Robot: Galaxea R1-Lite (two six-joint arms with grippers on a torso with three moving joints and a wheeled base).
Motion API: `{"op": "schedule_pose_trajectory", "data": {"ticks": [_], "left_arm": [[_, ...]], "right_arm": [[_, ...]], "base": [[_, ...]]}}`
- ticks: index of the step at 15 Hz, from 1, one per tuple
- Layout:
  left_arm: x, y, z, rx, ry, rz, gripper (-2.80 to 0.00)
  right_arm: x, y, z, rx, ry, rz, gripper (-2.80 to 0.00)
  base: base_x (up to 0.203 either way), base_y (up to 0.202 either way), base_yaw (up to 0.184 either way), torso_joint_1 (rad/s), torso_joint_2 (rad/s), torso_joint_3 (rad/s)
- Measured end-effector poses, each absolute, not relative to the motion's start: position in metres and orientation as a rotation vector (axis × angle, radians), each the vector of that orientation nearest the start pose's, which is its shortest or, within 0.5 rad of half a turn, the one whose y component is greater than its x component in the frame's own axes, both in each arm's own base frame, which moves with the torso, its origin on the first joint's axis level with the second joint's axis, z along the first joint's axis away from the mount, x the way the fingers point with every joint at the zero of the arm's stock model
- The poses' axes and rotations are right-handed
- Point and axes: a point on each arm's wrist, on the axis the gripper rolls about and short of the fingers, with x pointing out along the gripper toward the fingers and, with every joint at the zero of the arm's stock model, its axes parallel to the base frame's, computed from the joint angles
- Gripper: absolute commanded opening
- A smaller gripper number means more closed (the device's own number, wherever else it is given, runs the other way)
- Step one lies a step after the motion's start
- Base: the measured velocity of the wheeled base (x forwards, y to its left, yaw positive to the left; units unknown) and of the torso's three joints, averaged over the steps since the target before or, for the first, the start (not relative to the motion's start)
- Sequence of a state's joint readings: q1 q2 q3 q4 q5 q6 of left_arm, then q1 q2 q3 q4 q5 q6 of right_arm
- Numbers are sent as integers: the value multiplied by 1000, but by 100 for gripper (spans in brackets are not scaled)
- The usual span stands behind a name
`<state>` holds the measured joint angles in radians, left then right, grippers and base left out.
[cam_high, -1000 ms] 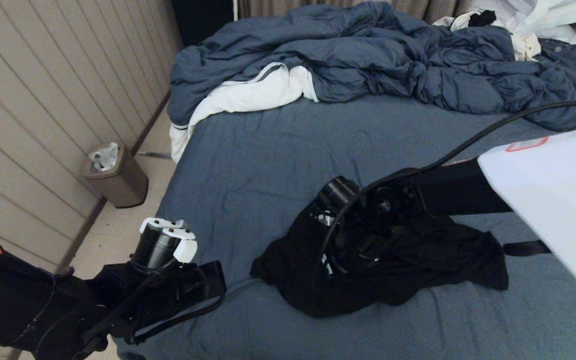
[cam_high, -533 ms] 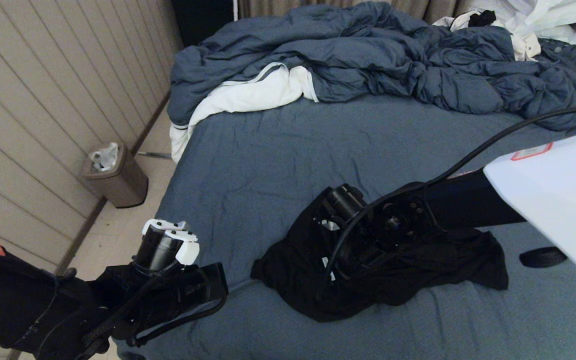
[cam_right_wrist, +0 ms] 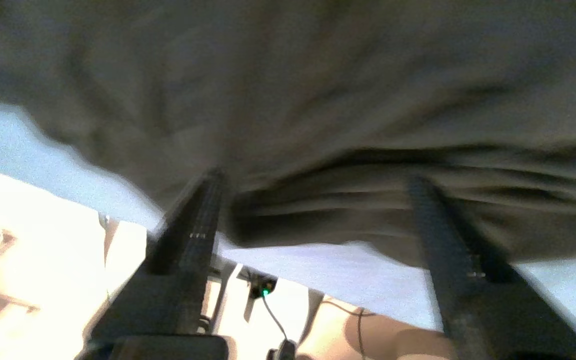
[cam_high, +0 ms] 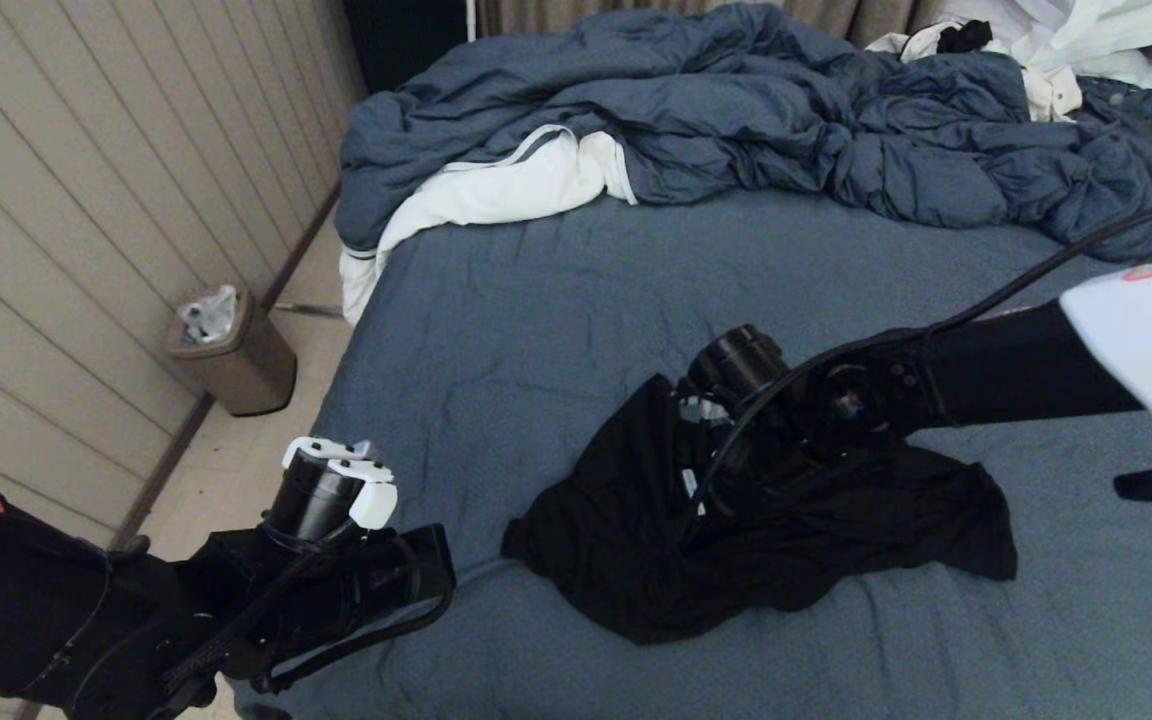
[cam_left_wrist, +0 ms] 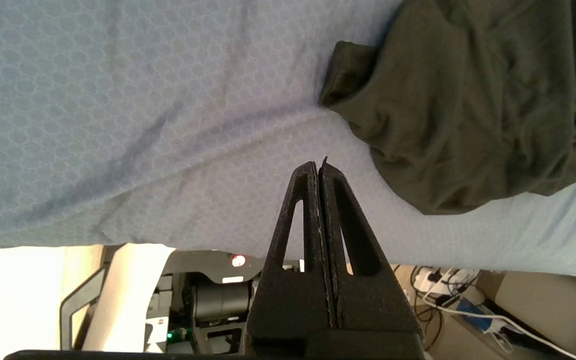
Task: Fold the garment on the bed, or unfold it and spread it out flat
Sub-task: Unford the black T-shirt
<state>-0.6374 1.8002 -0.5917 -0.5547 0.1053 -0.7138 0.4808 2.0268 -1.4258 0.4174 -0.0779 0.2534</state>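
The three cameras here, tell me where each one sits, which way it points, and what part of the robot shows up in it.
Head view: on the robot's head, looking forward and down over the bed; both arms show, the right over the garment.
Left wrist view: behind the left gripper, shut, aimed across the sheet at the garment's edge, robot base beyond.
Right wrist view: behind the right gripper, fingers spread wide, close above the garment.
Shared: all three show the garment on the bed.
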Motion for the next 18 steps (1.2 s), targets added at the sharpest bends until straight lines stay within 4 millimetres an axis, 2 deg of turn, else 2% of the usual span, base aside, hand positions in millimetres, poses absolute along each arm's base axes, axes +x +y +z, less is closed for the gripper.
{"op": "schedule_pose_trajectory", "data": {"ticks": [3, 7, 10, 14, 17, 18], "left_arm": [[227, -164, 101, -444, 736, -272, -280], [239, -170, 120, -449, 671, -296, -280], [258, -188, 140, -415, 646, -326, -280], [278, -234, 173, -390, 646, -404, -280], [289, -274, 182, -364, 667, -458, -280], [292, -285, 180, -352, 676, -469, -280]], "right_arm": [[339, 113, 166, 6, 973, 129, -280], [333, 39, 168, 50, 951, -18, -280], [339, -6, 162, 33, 878, -79, -280], [339, -17, 136, 17, 888, -63, -280], [341, -23, 121, 20, 852, -79, -280], [338, -29, 121, 21, 850, -90, 0]], "base": [[0, 0, 0, 0, 0, 0], [0, 0, 0, 0, 0, 0], [0, 0, 0, 0, 0, 0], [0, 0, 0, 0, 0, 0], [0, 0, 0, 0, 0, 0], [0, 0, 0, 0, 0, 0]]}}
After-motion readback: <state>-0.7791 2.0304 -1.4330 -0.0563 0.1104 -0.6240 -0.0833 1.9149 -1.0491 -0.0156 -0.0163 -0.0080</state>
